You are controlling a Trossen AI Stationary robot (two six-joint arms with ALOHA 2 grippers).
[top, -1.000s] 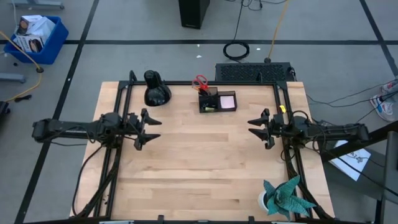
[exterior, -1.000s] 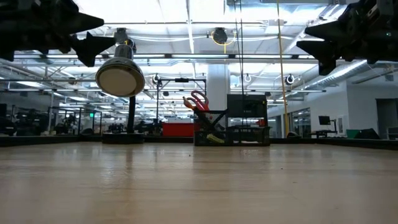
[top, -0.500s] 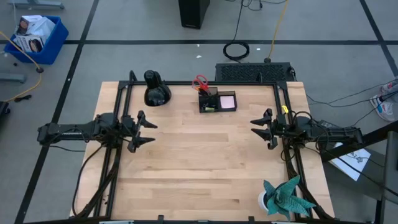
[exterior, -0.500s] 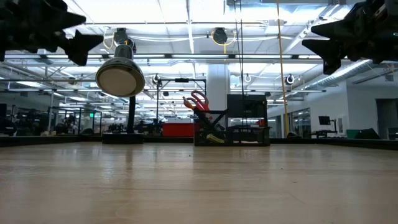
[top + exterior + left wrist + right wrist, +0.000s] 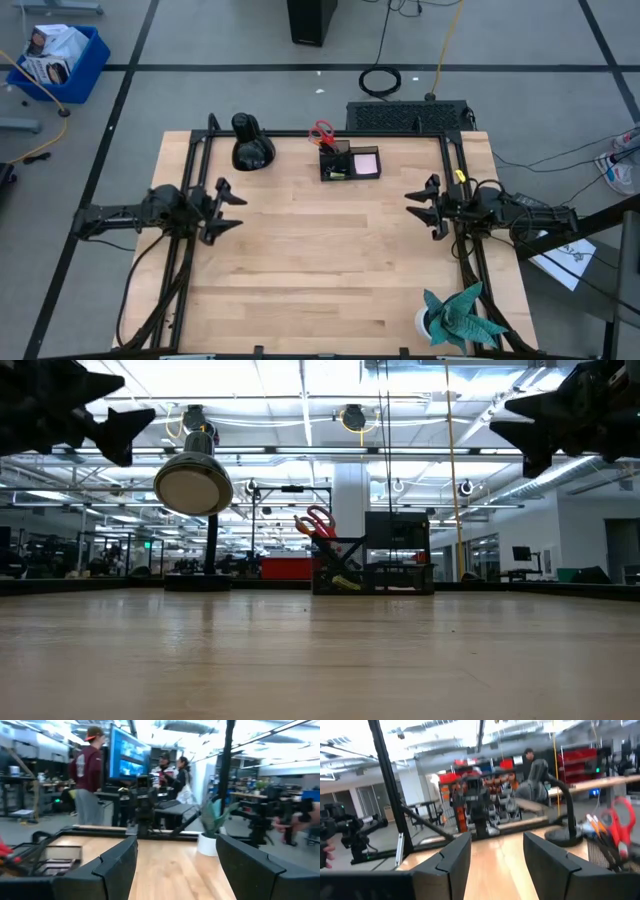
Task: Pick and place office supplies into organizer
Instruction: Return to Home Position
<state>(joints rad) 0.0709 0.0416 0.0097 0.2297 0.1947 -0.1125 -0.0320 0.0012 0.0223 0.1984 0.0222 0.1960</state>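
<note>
Well clear of the organizer (image 5: 349, 163), high view: left gripper (image 5: 238, 211) sat far to its left, right gripper (image 5: 412, 206) to its right. Both had fingers spread and held nothing. Red scissors (image 5: 321, 131) stood in organizer's tall bin, pink pad (image 5: 366, 160) in its tray. Homing tip, my read: retract level, no dip toward organizer. Low view: both grippers hung high above organizer's top, arms approx horiz. Wrist views: each arm's fingers (image 5: 115, 865) wide apart, empty, organizer off to one side.
</note>
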